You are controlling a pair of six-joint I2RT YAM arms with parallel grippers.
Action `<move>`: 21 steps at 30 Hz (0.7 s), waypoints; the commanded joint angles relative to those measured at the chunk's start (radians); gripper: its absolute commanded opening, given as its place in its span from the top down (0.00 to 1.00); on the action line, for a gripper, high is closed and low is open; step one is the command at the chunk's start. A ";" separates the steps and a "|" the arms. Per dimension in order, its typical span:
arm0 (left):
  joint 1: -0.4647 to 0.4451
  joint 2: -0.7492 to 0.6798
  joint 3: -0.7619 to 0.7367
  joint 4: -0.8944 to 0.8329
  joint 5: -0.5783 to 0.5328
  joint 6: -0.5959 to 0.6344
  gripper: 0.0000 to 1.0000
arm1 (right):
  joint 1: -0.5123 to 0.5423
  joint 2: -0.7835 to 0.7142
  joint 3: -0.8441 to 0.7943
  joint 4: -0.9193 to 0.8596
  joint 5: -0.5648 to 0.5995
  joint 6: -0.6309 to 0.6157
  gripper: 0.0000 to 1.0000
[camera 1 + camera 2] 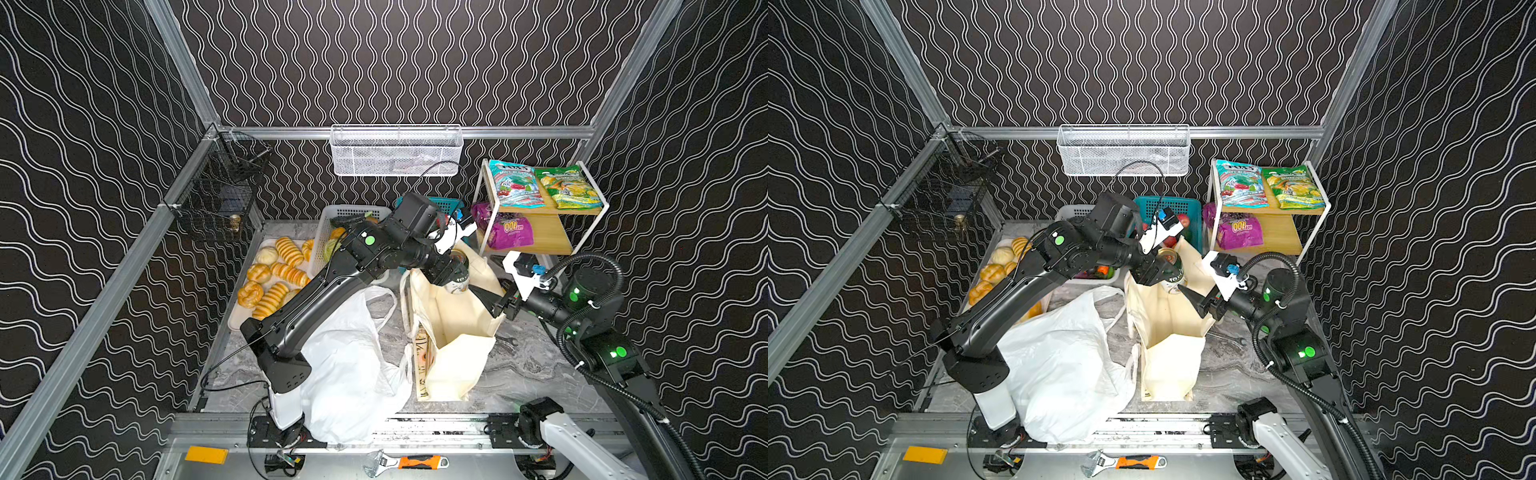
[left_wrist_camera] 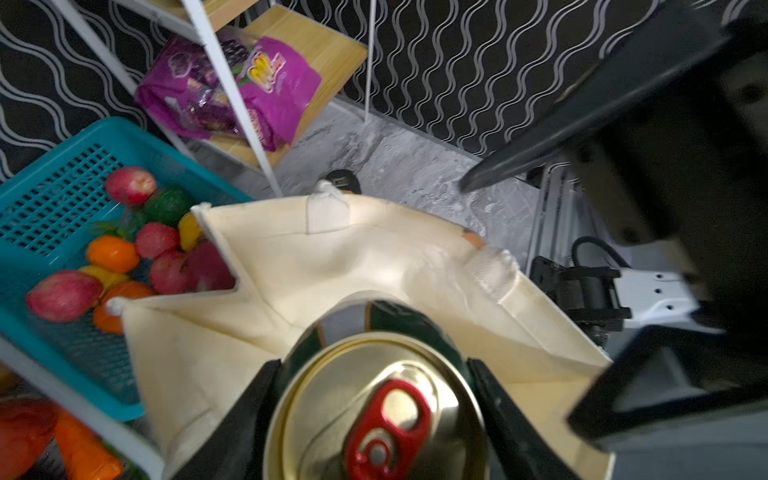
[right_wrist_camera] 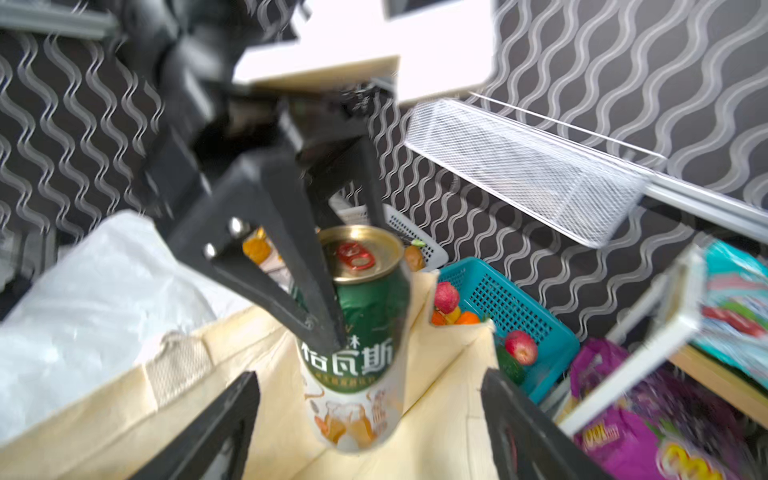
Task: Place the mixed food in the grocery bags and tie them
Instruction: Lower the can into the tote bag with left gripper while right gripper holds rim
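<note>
Chinese lettering on green can (image 3: 365,316) over tote (image 1: 457,353); purple packet (image 1: 505,232): "OO!"

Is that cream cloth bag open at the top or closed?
Open. The cream tote gapes wide at the mouth, inner walls visible in both wrist views; the left gripper holds a green can at its opening.

I see the gold-topped green can (image 3: 374,311) poised over the open mouth of the upright cream tote (image 1: 453,332), with the white plastic bag (image 1: 353,365) crumpled just beside.
</note>
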 commanded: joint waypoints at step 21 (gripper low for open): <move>0.010 0.137 -0.157 0.202 -0.027 -0.002 0.64 | -0.003 0.432 0.171 -0.374 0.433 0.654 0.54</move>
